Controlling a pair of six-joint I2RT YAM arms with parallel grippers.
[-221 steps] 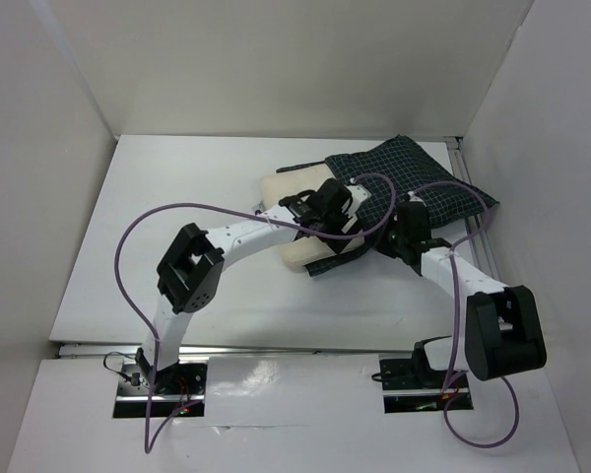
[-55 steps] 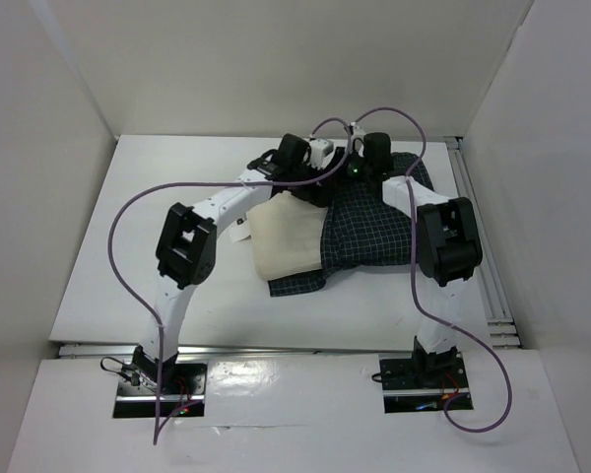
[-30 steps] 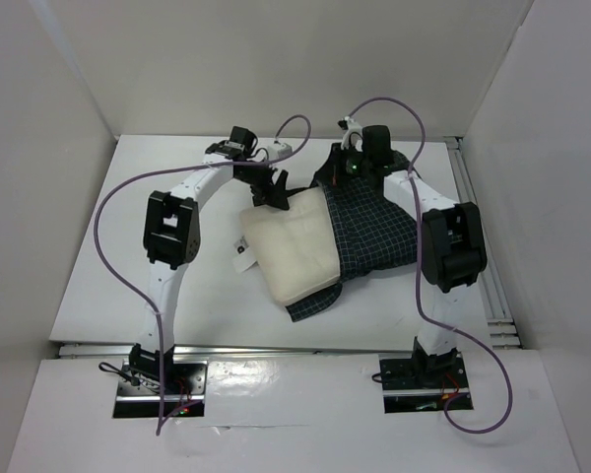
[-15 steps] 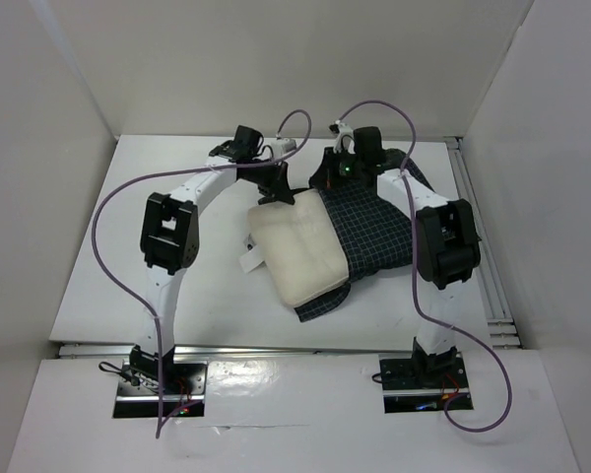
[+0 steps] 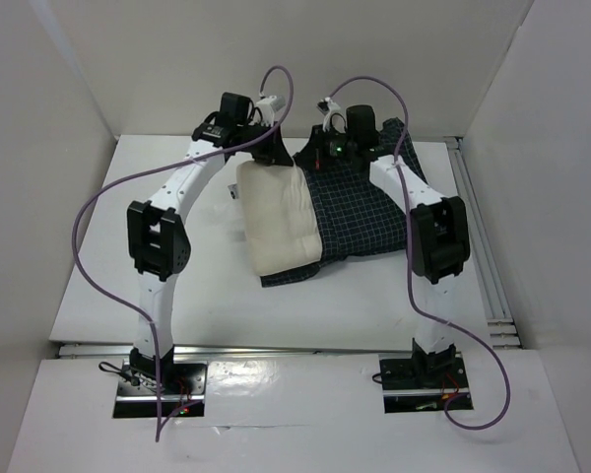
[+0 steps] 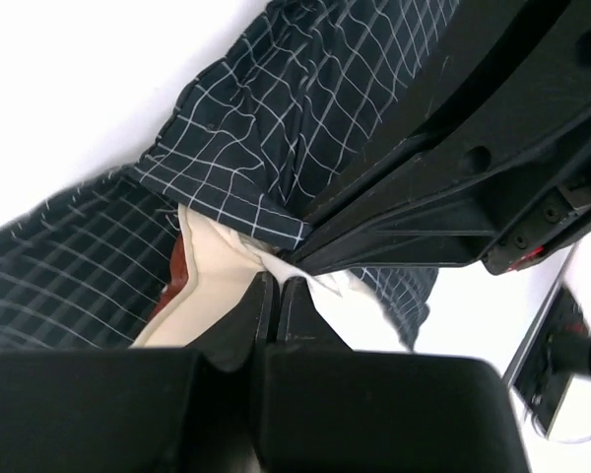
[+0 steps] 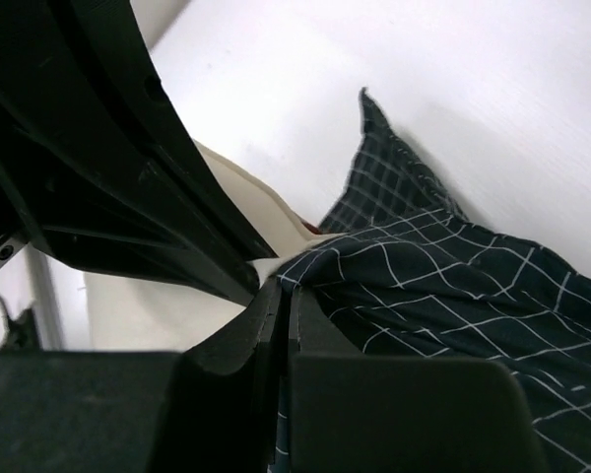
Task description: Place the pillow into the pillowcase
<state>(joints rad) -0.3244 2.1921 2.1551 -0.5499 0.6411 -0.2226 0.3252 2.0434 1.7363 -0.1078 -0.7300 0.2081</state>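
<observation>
From above, we see the soft, cream, rectangular fabric pillow [image 5: 276, 222] lying on the white surface [image 5: 355, 305]. The limp navy cloth pillowcase with a fine white grid check [image 5: 364, 207] spreads out from the pillow's right side. A strip of it also shows under the pillow's near edge. Most of the pillow lies uncovered. The left end effector [image 5: 275, 158] sits at the pillow's far edge, and the right end effector [image 5: 320, 163] is just to the right of that edge, over the checked cloth. From this height we cannot tell how either pair of fingers stands.

In the left wrist view, the left end effector [image 6: 273, 284] has its two black fingers pressed together with no gap, and their tips nip a fold of the pillow [image 6: 212, 281]. The pillowcase [image 6: 266, 128] lies bunched over and beyond the pillow's pinched corner. The black body of the right arm [image 6: 463, 158] crosses just beside that corner. Bare surface [image 6: 79, 79] shows beyond the cloth.

In the right wrist view, the right end effector [image 7: 281, 284] is likewise squeezed tight, pinching the edge of the pillowcase [image 7: 453, 296] where it meets the pillow [image 7: 148, 305]. The black body of the left arm [image 7: 98, 148] lies over the pillow, close beside the pinch. One pointed corner of the pillowcase stands up beyond the pillow.
</observation>
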